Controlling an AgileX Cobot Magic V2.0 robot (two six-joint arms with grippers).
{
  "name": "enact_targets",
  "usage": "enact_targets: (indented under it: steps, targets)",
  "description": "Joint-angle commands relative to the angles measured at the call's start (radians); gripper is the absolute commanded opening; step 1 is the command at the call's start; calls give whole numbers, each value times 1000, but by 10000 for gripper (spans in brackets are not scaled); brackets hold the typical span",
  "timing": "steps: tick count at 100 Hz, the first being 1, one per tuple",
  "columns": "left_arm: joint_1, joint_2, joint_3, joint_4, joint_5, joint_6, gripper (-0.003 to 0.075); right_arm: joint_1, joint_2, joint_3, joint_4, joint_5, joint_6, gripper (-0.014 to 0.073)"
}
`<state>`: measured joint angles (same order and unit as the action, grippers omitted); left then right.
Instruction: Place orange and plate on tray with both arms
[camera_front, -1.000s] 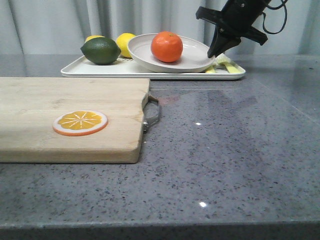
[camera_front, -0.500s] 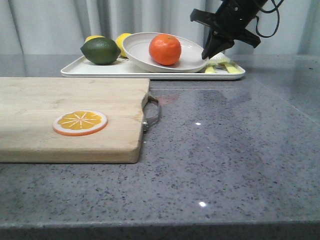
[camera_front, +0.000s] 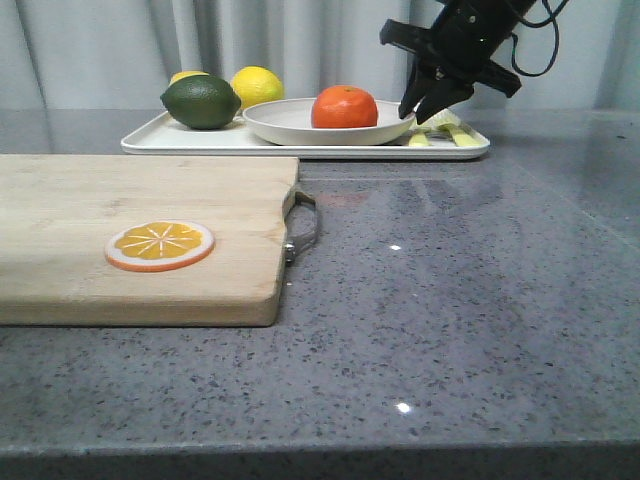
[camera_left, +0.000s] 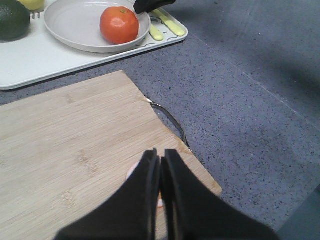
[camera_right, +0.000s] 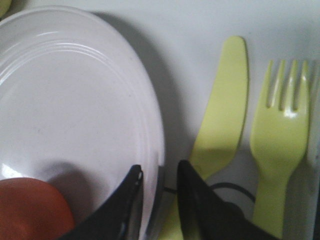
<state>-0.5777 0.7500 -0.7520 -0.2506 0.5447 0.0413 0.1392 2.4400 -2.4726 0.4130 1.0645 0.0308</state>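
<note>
The orange (camera_front: 344, 106) lies in the off-white plate (camera_front: 290, 120), which rests flat on the white tray (camera_front: 200, 143) at the back of the table. My right gripper (camera_front: 415, 112) stands open at the plate's right edge. In the right wrist view, one finger is inside the plate's (camera_right: 75, 100) rim and the other outside it, with a small gap at the rim. The orange (camera_right: 30, 210) shows close by. My left gripper (camera_left: 160, 152) is shut and empty above the wooden cutting board (camera_left: 75, 150), far from the orange (camera_left: 119, 25).
A green lime (camera_front: 201, 101) and a yellow lemon (camera_front: 256, 85) sit on the tray's left part. A yellow-green knife (camera_right: 222, 110) and fork (camera_right: 280, 145) lie on the tray beside the plate. An orange slice (camera_front: 160, 245) rests on the cutting board (camera_front: 130, 200).
The plate, tilted and lifted in the right gripper before, has come down flat onto the tray with the orange in it. The right gripper's fingers have parted at the rim.
</note>
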Motion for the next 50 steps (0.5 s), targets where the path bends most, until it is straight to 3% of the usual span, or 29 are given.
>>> enact_targets:
  steps: [1,30,37,50]
  targets:
    - [4,-2,-25,-18,-76,-8,-19,-1,-79,-41,28,-24,-4,247]
    - [4,-2,-25,-18,-76,-8,-19,-3,-106,-122,12,103,-4,250]
    - [4,-2,-25,-18,-76,-8,-19,-3,-115,-129,-3,148,-4,194]
    - [4,-2,-25,-18,-76,-8,-19,-3,-134,-129,-19,206,-4,13]
